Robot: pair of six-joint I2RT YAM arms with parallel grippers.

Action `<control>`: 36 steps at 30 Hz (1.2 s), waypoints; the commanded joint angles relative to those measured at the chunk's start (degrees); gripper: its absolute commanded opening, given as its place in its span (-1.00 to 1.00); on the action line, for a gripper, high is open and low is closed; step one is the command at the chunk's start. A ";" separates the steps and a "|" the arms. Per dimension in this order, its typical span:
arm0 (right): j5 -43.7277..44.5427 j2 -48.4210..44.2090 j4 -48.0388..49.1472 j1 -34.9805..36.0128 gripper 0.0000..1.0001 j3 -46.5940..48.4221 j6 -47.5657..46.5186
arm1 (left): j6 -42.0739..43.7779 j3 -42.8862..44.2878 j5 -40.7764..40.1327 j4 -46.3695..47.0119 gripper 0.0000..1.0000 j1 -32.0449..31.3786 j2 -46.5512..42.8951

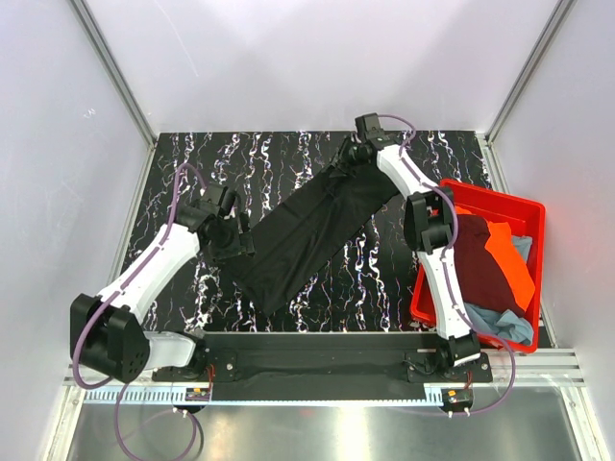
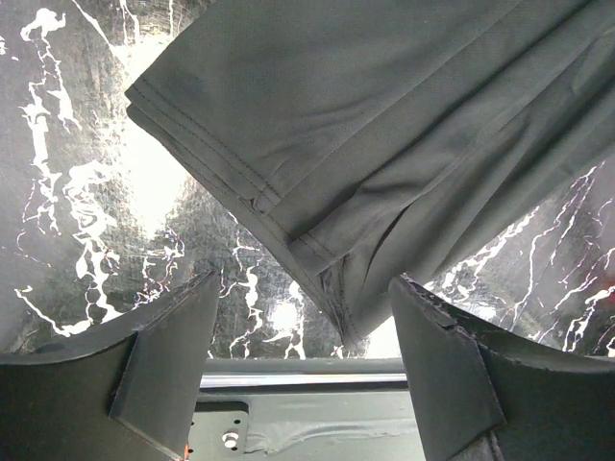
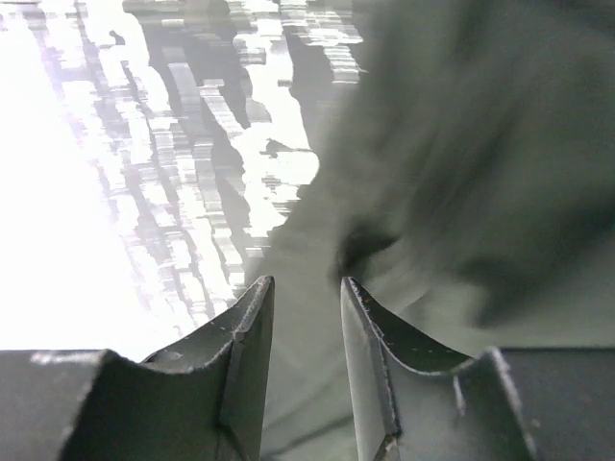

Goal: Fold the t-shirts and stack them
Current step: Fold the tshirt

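Note:
The black t-shirt [image 1: 312, 230] lies stretched in a long diagonal band on the marbled table, from near left to far right. My right gripper [image 1: 348, 154] is at its bunched far end. In the right wrist view its jaws [image 3: 306, 283] stand narrow with grey-black cloth [image 3: 452, 173] between them, and the picture is blurred. My left gripper [image 1: 233, 237] is at the shirt's near-left edge. In the left wrist view it [image 2: 303, 280] is wide open and empty, with the shirt's hemmed corner [image 2: 332, 298] just ahead of the fingertips.
A red plastic bin [image 1: 527, 207] stands at the right edge, holding a maroon shirt [image 1: 485, 279], an orange shirt [image 1: 511, 261] and a grey-blue shirt [image 1: 507, 323]. White walls close in the table's back and sides. The arms' base rail [image 1: 327, 357] runs along the near edge.

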 commanded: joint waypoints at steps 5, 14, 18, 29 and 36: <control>-4.29 2.95 0.31 0.52 -0.15 11.00 3.18 | 0.86 -1.76 0.64 2.72 0.54 0.37 -0.95; 8.54 -14.61 -18.42 0.43 0.04 -2.68 -14.58 | 10.08 8.06 0.99 2.55 0.72 0.02 13.55; 15.22 -23.58 -17.72 0.43 0.21 -17.70 -15.99 | 13.68 14.93 -2.43 0.88 0.93 -2.61 20.85; 21.64 -17.11 -19.56 2.80 0.60 -10.20 -7.56 | 20.63 15.91 -9.20 3.50 0.98 -10.36 31.14; 31.31 -7.70 -19.39 5.35 0.63 -1.30 -1.93 | 20.46 12.92 -9.73 5.44 0.98 -10.44 34.04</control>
